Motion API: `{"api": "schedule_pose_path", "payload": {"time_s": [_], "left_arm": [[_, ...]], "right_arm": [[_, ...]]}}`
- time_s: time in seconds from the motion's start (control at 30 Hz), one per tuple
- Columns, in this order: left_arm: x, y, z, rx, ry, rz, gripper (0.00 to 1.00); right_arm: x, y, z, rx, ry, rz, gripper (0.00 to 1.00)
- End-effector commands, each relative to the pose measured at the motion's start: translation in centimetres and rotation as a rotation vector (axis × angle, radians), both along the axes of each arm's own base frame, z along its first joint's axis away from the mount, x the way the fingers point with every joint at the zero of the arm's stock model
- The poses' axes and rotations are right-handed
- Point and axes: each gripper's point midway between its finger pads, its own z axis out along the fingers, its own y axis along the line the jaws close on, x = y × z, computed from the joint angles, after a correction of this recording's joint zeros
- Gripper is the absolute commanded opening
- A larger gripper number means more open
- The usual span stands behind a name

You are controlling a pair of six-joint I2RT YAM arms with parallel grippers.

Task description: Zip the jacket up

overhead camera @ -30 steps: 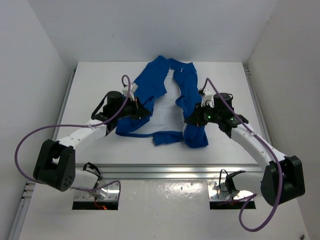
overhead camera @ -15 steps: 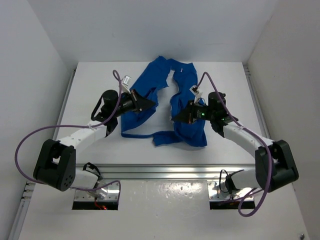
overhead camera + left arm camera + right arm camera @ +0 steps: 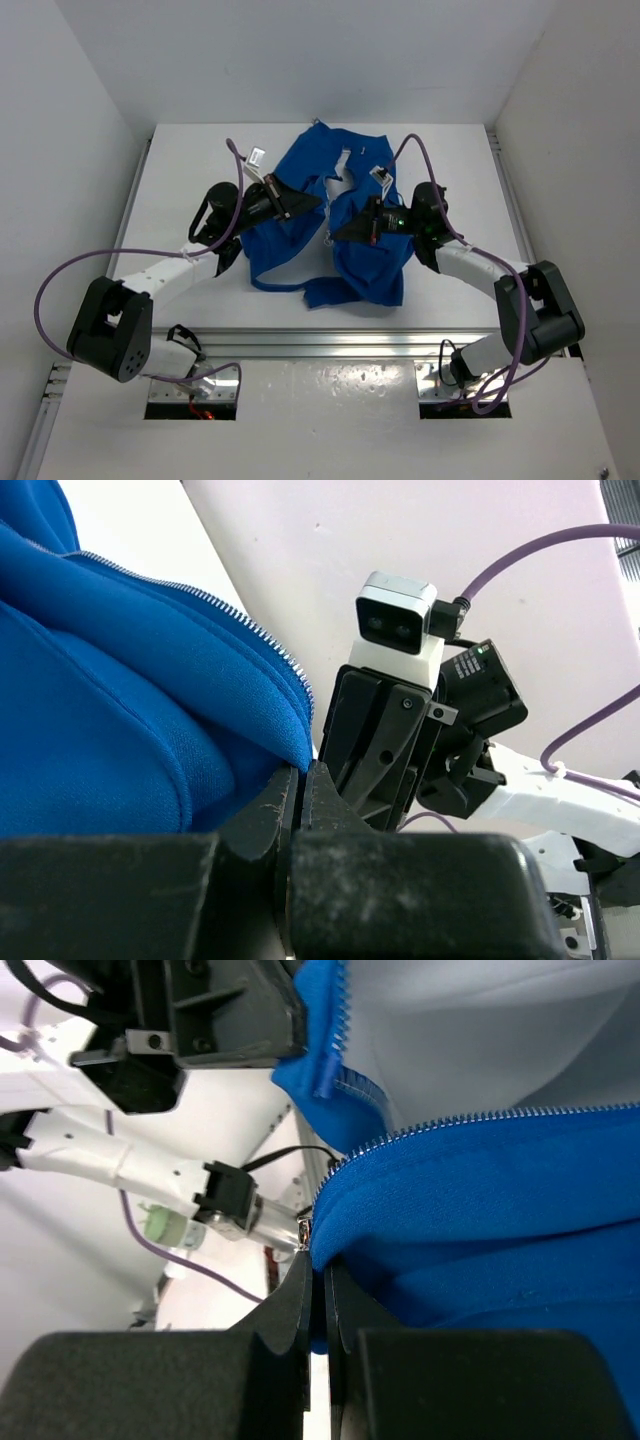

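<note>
The left gripper (image 3: 303, 785) and right gripper (image 3: 320, 1285) each pinch a jacket (image 3: 372, 268) edge. Only the wrist views resolve the zipper teeth (image 3: 450, 1120); the top view shows the whole jacket on the table (image 3: 180, 190).

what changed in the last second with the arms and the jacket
The left gripper moved right and the right gripper moved left, dragging the two front edges of the jacket almost together. Both stayed shut on those edges, and the jacket is still unzipped.

Bright even overhead light; soft shadows; glare on rail (image 3: 330, 342); wrist-view foregrounds seemingly out of focus.
</note>
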Motion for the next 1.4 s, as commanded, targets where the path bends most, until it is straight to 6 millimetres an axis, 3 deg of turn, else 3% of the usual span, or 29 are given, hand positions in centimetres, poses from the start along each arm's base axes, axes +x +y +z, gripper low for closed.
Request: {"api": "schedule_pose_path", "payload": {"time_s": [0.0, 0.17, 0.3, 0.7, 0.87, 1.17, 1.37], "left_arm": [[-0.5, -0.4, 2.0, -0.058, -0.058, -0.018, 0.00], [-0.8, -0.2, 1.5, -0.057, -0.027, -0.010, 0.00], [-0.9, 0.1, 0.0, -0.057, 0.052, 0.008, 0.00], [-1.0, 0.1, 0.3, -0.099, 0.111, 0.009, 0.00], [-1.5, 0.5, -0.4, -0.101, 0.110, -0.018, 0.00], [-2.1, 0.7, -1.0, -0.070, 0.073, -0.043, 0.00], [-2.1, 0.9, -0.8, -0.067, 0.055, -0.044, 0.00]], "right_arm": [[-0.5, 0.3, 2.3, 0.067, -0.057, 0.052, 0.00], [-0.1, -0.1, 2.7, 0.076, -0.045, 0.021, 0.00], [0.5, -0.9, 2.2, 0.067, -0.022, -0.029, 0.00], [1.8, -1.4, 2.3, 0.064, 0.018, -0.087, 0.00], [2.6, -2.0, 3.4, 0.068, -0.005, -0.109, 0.00], [1.8, -2.2, 3.2, 0.066, 0.033, -0.087, 0.00], [2.2, -2.1, 3.5, 0.070, 0.031, -0.093, 0.00]]}}
